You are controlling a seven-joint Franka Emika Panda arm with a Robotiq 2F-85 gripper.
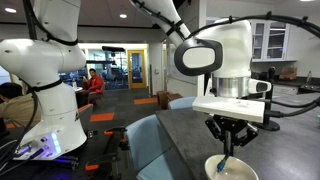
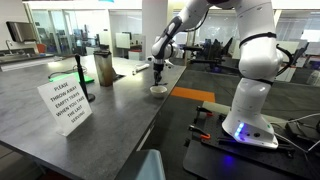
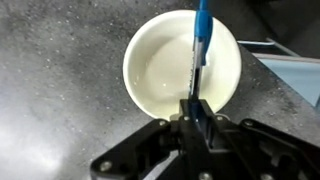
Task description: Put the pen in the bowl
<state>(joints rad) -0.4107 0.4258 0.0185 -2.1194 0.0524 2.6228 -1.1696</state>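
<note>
The cream-white bowl (image 3: pixel 180 65) sits on the dark speckled counter, directly below my gripper in the wrist view. It also shows in both exterior views (image 1: pixel 231 168) (image 2: pixel 158 90). My gripper (image 3: pixel 194 108) is shut on the slim blue pen (image 3: pixel 200 40), which points out over the bowl's inside. In an exterior view the gripper (image 1: pixel 228 140) hangs just above the bowl with the pen (image 1: pixel 227 155) reaching down toward it. In the far exterior view the gripper (image 2: pixel 158 68) is small above the bowl.
A white paper sign (image 2: pixel 66 105) stands on the grey counter (image 2: pixel 60 140) near the camera. A dark stand (image 2: pixel 84 80) and a green-brown cylinder (image 2: pixel 104 68) stand behind it. The counter's edge (image 3: pixel 275 70) runs close beside the bowl.
</note>
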